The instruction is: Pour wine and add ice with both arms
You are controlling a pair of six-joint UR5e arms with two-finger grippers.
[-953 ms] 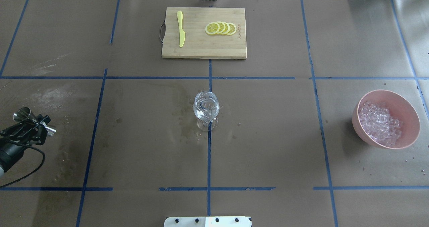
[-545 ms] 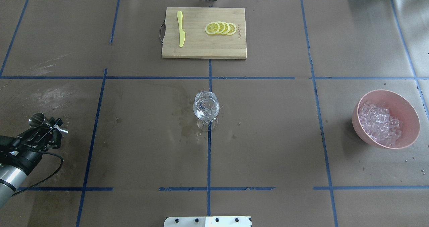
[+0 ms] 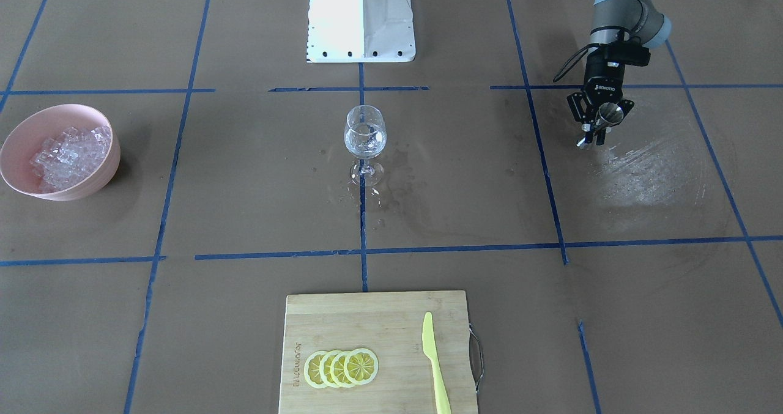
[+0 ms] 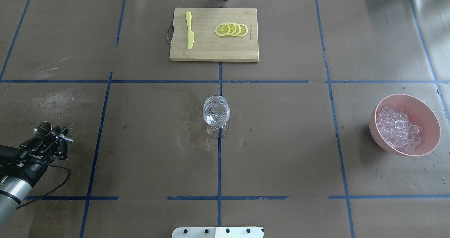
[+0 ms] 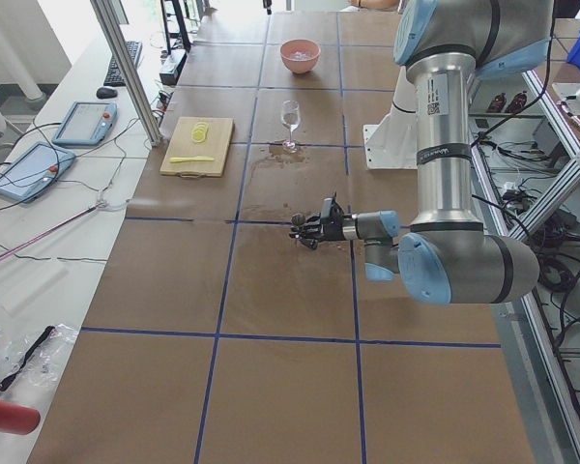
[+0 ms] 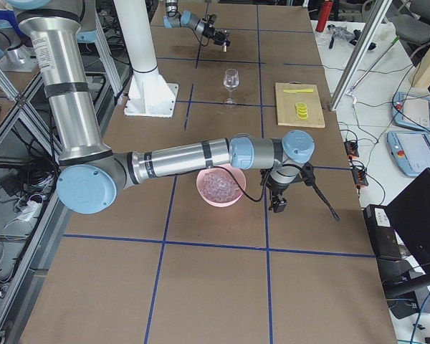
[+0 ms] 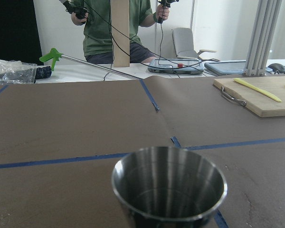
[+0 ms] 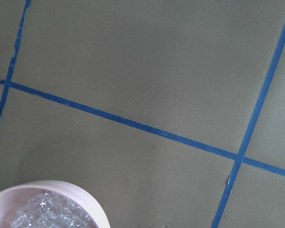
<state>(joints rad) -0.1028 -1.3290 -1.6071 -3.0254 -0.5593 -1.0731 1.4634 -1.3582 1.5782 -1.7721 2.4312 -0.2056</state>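
Ice (image 4: 398, 129): heaped in the pink bowl (image 4: 432, 132) near the counter's (image 4: 281, 160) right edge, well apart from the wine glass (image 4: 216, 112) at its centre.
Wine glass: upright, clear liquid inside.
Left tool (image 4: 58, 136): clenched on a steel jigger (image 4: 43, 129) by the left edge; the cup looks empty in its wrist view.
Right tool (image 6: 278, 199): near the bowl, seen only from the side; released or clenched, I cannot tell.
Key relation: ice lies far nearer the right arm (image 6: 179, 154); from bowl to glass the path runs toward the robot's left along the counter.
Writing: white "ROBOTIQ" on the left tool's body; a burnt mark on the cutting board (image 4: 211, 48), too small to read.
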